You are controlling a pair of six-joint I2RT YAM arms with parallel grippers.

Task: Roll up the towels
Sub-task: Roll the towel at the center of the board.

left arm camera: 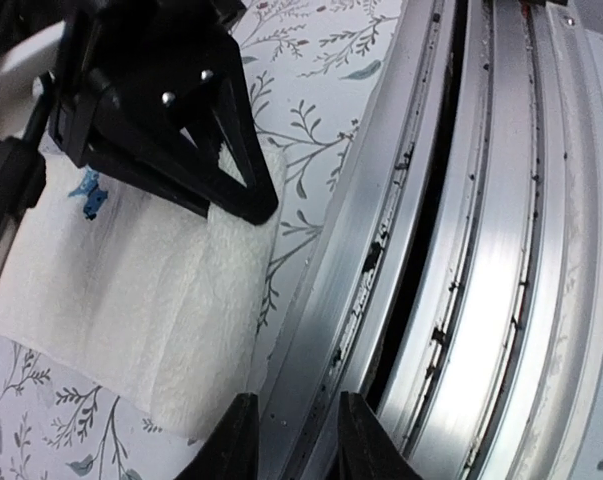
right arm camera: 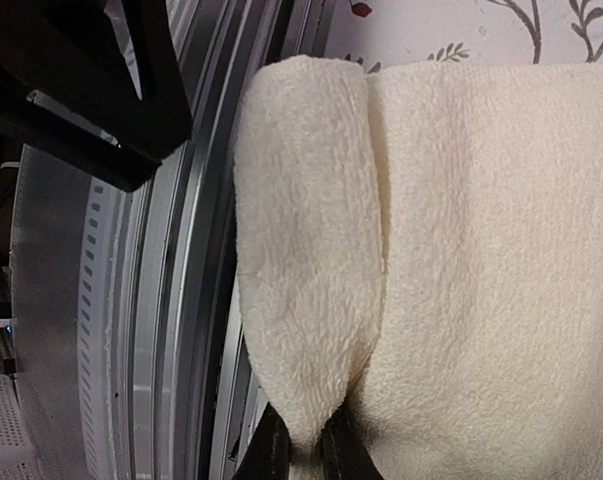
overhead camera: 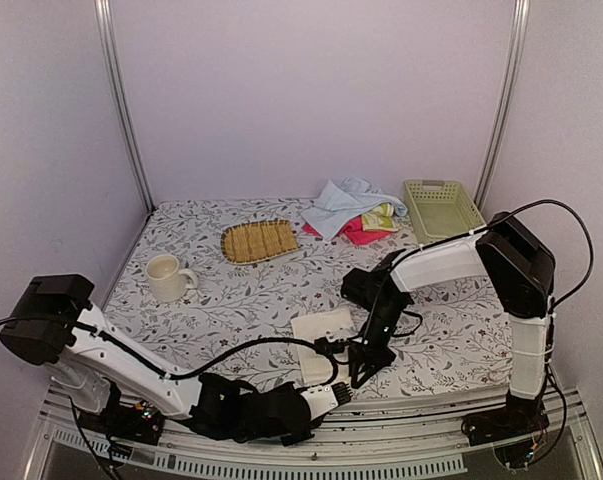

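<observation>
Lying at the table's near edge, the cream towel [overhead camera: 317,332] is running its long axis from 12 to 6 o'clock, its rolled end pointing at 6. The right gripper [right arm camera: 306,452] is pinching that roll's fold. The left gripper [left arm camera: 299,440] is hovering, jaws apart, over the aluminium rail [left arm camera: 461,250]. The floral tablecloth [overhead camera: 231,300] is bearing a towel heap [overhead camera: 346,205] at 1 o'clock, and pale lilac walls [overhead camera: 311,90] are enclosing it all.

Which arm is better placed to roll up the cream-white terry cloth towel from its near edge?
Right. The right gripper is shut on the folded near edge of the cream-white terry cloth towel, so it could probably carry the roll forward. The left gripper is open over the metal rail, holding nothing.
</observation>
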